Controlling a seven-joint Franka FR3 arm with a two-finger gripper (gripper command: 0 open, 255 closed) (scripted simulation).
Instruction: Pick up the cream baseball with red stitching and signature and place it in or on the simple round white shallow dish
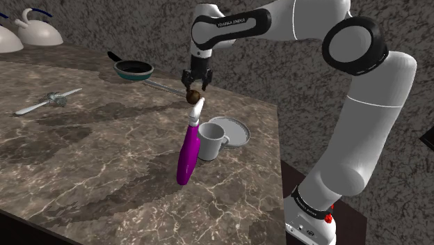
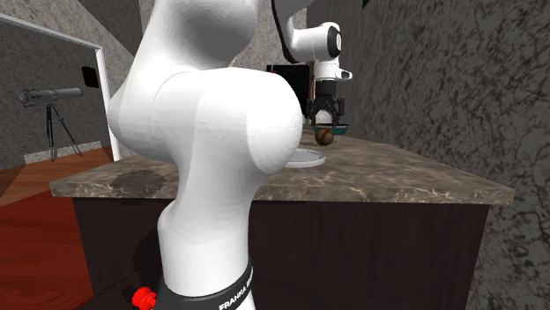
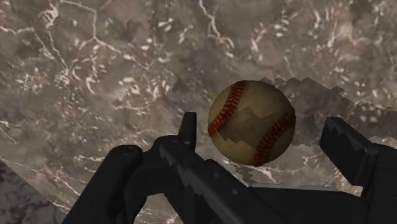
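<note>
Dim flat light w/ faint shadows, jagged edges

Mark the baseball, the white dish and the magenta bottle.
Baseball (image 3: 251,123): wrist view, on the leather between its red seams.
White dish (image 1: 238,132): shoulder view, on its bare inner face.
Magenta bottle (image 1: 188,154): shoulder view, on the middle of its body.

The baseball (image 3: 251,122) was tan-cream with red stitching, the tool (image 1: 195,88) all black. The desk (image 1: 104,167) was brown marble veined in white. A bottle (image 1: 188,154) was magenta with a white top; the mug (image 1: 211,143) and dish (image 1: 238,132) white; a pan (image 1: 133,68) teal, black-handled. The wall (image 1: 90,21) was mottled grey.
</note>
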